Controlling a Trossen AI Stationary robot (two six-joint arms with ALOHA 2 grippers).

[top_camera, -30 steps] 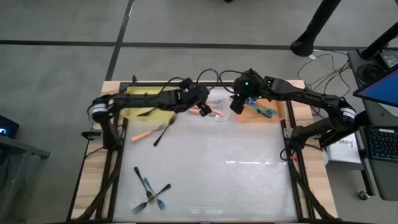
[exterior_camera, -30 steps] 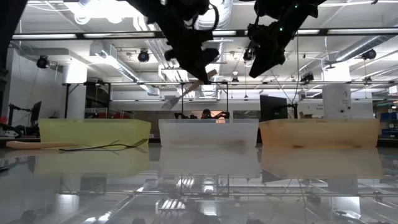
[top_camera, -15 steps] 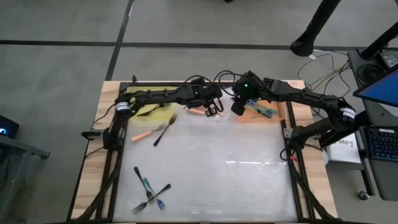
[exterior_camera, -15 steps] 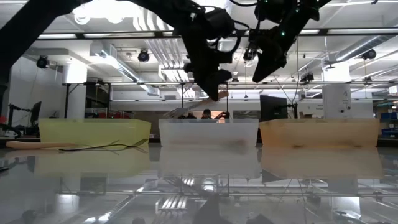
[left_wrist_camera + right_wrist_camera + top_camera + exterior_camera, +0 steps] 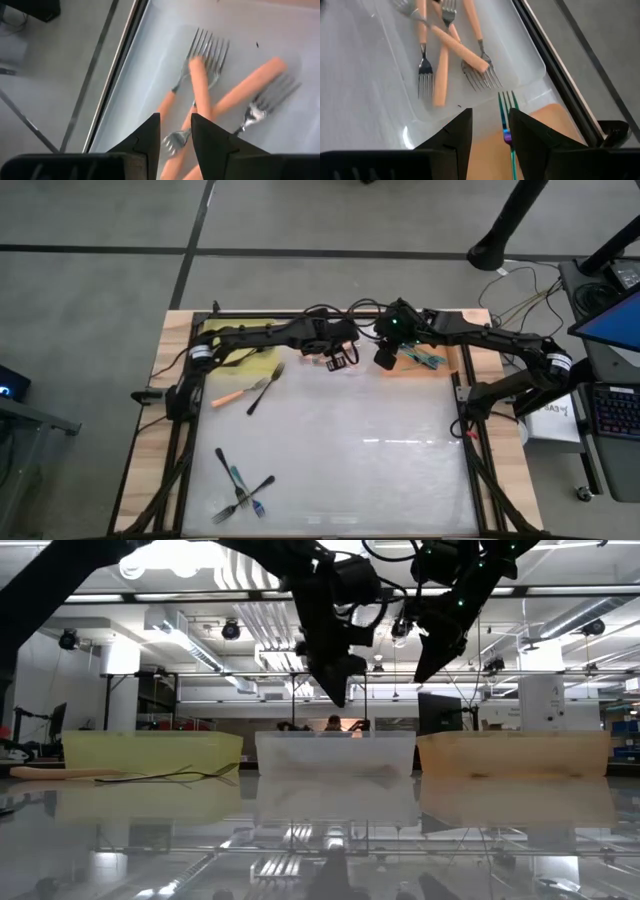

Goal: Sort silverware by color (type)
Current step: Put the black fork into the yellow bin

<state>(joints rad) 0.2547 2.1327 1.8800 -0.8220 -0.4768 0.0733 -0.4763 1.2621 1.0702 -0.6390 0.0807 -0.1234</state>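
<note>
My left gripper (image 5: 340, 360) hangs open over the clear middle bin (image 5: 352, 340). Nothing is between its fingers (image 5: 175, 132). Below it, several orange-handled forks (image 5: 200, 95) lie crossed on the bin's floor. My right gripper (image 5: 385, 360) stands open above the left end of the orange bin (image 5: 425, 368) and holds nothing. Past its fingers a teal-handled fork (image 5: 506, 107) lies in that bin, tines toward the clear bin. On the table lie an orange-handled fork (image 5: 238, 393) and a black one (image 5: 264, 388). A small cluster of black and teal forks (image 5: 242, 488) lies near the front left.
Three bins stand in a row along the far edge: yellow (image 5: 150, 752) at the left, clear (image 5: 335, 752) in the middle, orange (image 5: 515, 752) at the right. Both grippers hang close together above the clear and orange bins. The table's middle and right carry nothing.
My left gripper has gone toward the table's right edge and down over the clear bin, tipping more steeply. It has let go of the orange-handled fork it carried, which no longer hangs from it. My right gripper has sunk a little.
</note>
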